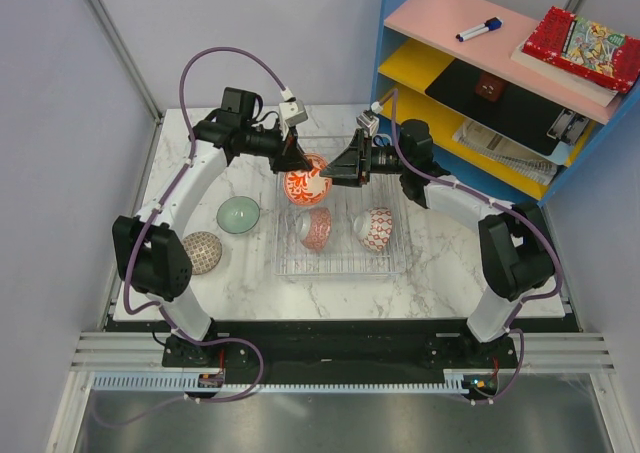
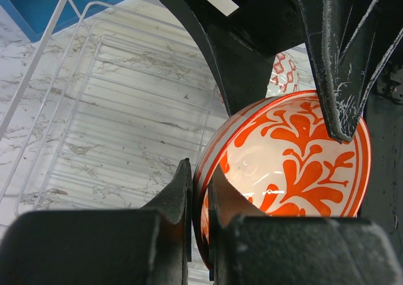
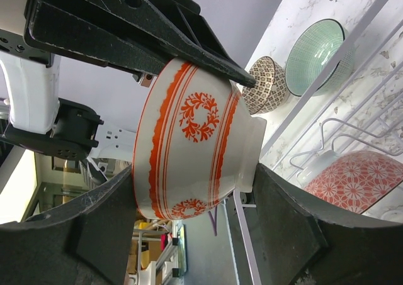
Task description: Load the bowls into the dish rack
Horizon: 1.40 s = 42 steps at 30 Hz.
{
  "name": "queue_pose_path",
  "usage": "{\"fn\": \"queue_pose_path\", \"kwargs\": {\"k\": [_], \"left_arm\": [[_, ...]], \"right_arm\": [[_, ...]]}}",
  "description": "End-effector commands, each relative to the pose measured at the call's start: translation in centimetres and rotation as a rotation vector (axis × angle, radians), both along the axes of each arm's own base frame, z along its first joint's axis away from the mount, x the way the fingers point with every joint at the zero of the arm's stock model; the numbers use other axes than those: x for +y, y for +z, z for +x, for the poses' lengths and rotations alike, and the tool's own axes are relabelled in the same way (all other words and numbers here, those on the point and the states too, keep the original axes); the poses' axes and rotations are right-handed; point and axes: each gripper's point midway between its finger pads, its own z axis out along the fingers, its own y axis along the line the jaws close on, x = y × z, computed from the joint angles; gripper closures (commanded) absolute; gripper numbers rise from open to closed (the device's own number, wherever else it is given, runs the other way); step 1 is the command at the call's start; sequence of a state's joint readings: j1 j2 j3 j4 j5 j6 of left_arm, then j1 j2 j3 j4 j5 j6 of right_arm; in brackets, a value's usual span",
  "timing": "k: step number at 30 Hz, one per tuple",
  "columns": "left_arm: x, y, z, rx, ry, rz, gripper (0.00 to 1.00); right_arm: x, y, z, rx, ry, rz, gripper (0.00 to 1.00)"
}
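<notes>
My left gripper (image 2: 201,175) pinches the rim of the orange-patterned bowl (image 1: 305,185), tilted over the dish rack (image 1: 345,265) at frame centre. The right gripper (image 1: 340,170) straddles it and is clamped on it. Uneven pulls could twist the bowl loose onto the racked red-patterned bowl (image 1: 316,228).

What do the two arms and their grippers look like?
The left arm and right arm have white links between chunky black joints. A thin purple cable loops along each. The left gripper and right gripper are black, with tapering fingers scuffed pale.
</notes>
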State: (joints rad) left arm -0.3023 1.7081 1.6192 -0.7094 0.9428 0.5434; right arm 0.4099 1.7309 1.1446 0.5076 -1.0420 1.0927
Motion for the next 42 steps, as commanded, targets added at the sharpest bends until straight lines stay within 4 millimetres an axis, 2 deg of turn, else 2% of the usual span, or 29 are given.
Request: {"fn": "queue_pose_path", "kwargs": {"k": [1, 3, 4, 8, 12, 13, 14, 18, 20, 22, 24, 25, 27, 30, 31, 33, 34, 36, 38, 39, 41, 42], "left_arm": [[-1.2, 3.8, -0.7, -0.118, -0.075, -0.073, 0.87], [-1.1, 3.5, -0.7, -0.112, -0.074, -0.070, 0.76], [-1.1, 3.5, -0.7, -0.109, -0.074, -0.069, 0.75], [-1.2, 3.4, -0.8, -0.107, -0.079, -0.072, 0.59], [-1.2, 3.3, -0.9, -0.103, -0.082, -0.073, 0.57], [-1.2, 3.2, -0.8, -0.102, -0.078, -0.072, 0.55], [-1.2, 3.3, -0.9, -0.103, -0.080, -0.073, 0.47], [-1.0, 2.8, -1.0, -0.096, -0.076, -0.064, 0.37], [-0.9, 2.4, -0.9, -0.092, -0.069, -0.056, 0.27], [-0.4, 2.4, -0.8, -0.090, -0.054, -0.053, 0.10], [0.2, 2.6, -0.8, -0.094, -0.042, -0.057, 0.03], [1.0, 2.7, -0.7, -0.084, -0.028, -0.067, 0.00], [2.2, 3.2, -0.4, -0.075, -0.005, -0.087, 0.00], [5.0, 4.3, -0.2, -0.048, 0.032, -0.154, 0.00], [6.9, 4.8, 0.1, -0.051, 0.075, -0.167, 0.00], [8.5, 4.5, 0.1, -0.038, 0.111, -0.182, 0.00], [10.4, 4.8, 0.4, -0.048, 0.164, -0.186, 0.00], [11.7, 3.7, -0.2, -0.020, 0.201, -0.191, 0.00], [13.4, 3.5, -0.7, -0.042, 0.246, -0.187, 0.00], [13.9, 2.3, -1.2, -0.021, 0.268, -0.180, 0.00], [15.0, 2.0, -1.8, -0.037, 0.306, -0.166, 0.00], [15.3, 0.8, -2.3, -0.019, 0.320, -0.161, 0.00]], "right_arm": [[0.4, 2.6, -1.3, -0.060, 0.057, 0.051, 1.00], [0.3, 2.3, -1.1, -0.061, 0.050, 0.037, 1.00], [0.3, 2.3, -1.2, -0.066, 0.048, 0.034, 1.00], [0.1, 1.8, -1.0, -0.065, 0.027, 0.004, 1.00], [0.1, 1.7, -0.8, -0.073, 0.015, -0.013, 1.00], [0.1, 1.5, -0.8, -0.074, 0.011, -0.017, 1.00], [0.1, 1.6, -0.7, -0.076, 0.008, -0.020, 1.00], [0.1, 1.2, -0.6, -0.082, -0.003, -0.040, 1.00], [0.0, 1.2, -0.4, -0.087, -0.013, -0.050, 1.00], [-0.2, 1.0, -0.3, -0.084, -0.023, -0.063, 1.00], [-0.5, 1.0, -0.1, -0.095, -0.034, -0.069, 1.00], [-0.6, 1.0, 0.0, -0.092, -0.041, -0.076, 1.00], [-1.1, 0.9, 0.8, -0.105, -0.068, -0.090, 1.00], [-1.8, 0.6, 1.8, -0.101, -0.105, -0.104, 1.00], [-2.1, 0.6, 2.1, -0.097, -0.117, -0.113, 1.00], [-2.7, 0.3, 3.3, -0.115, -0.162, -0.141, 1.00], [-3.0, 0.2, 3.7, -0.104, -0.178, -0.165, 1.00], [-3.7, -0.6, 5.2, -0.148, -0.232, -0.224, 1.00], [-4.1, -0.7, 5.8, -0.136, -0.247, -0.277, 1.00], [-4.8, -2.1, 6.4, -0.110, -0.287, -0.343, 1.00], [-5.1, -1.7, 7.5, -0.185, -0.298, -0.389, 1.00], [-5.4, -2.6, 7.7, -0.171, -0.304, -0.426, 1.00]]}}
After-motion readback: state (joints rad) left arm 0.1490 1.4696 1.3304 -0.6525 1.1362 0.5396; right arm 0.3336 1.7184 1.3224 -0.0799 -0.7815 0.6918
